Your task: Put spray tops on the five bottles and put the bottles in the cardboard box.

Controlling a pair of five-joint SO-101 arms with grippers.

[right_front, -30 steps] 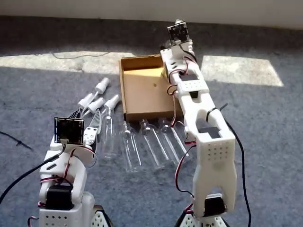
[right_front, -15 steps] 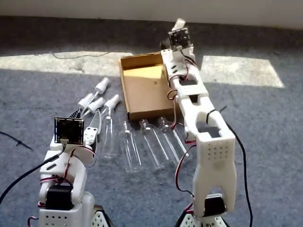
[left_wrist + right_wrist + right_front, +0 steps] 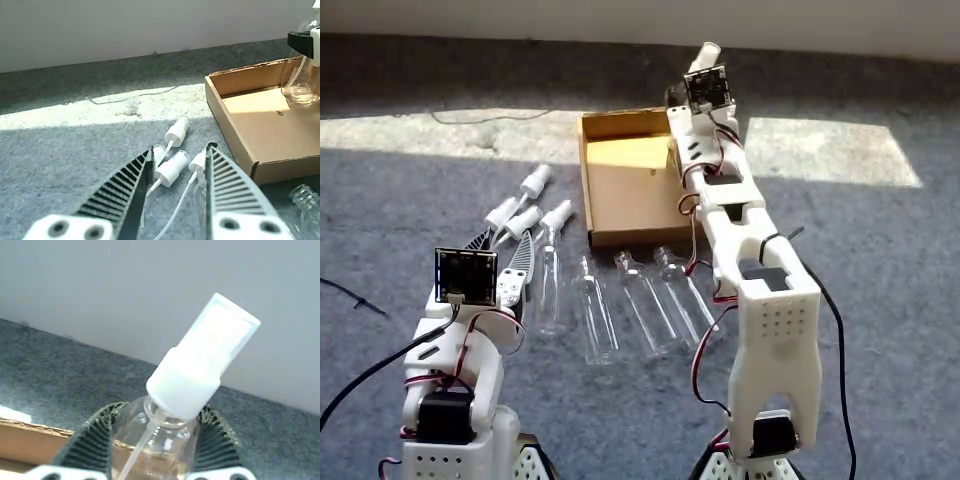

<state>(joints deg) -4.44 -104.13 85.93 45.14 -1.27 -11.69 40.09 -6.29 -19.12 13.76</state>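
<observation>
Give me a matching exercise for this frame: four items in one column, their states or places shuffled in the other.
1 capped bottle
2 loose spray tops
3 uncapped bottles
4 left tool

A open, holding nothing
B gripped by the right tool
C lying in a row near the cardboard box
D lying in a loose cluster

Pairs: 1-B, 2-D, 3-C, 4-A

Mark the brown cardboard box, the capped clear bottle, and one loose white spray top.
brown cardboard box (image 3: 625, 200), high view, bare floor.
capped clear plastic bottle (image 3: 186, 382), right wrist view, white spray-top collar.
loose white spray top (image 3: 176, 133), left wrist view, its cap body.
</observation>
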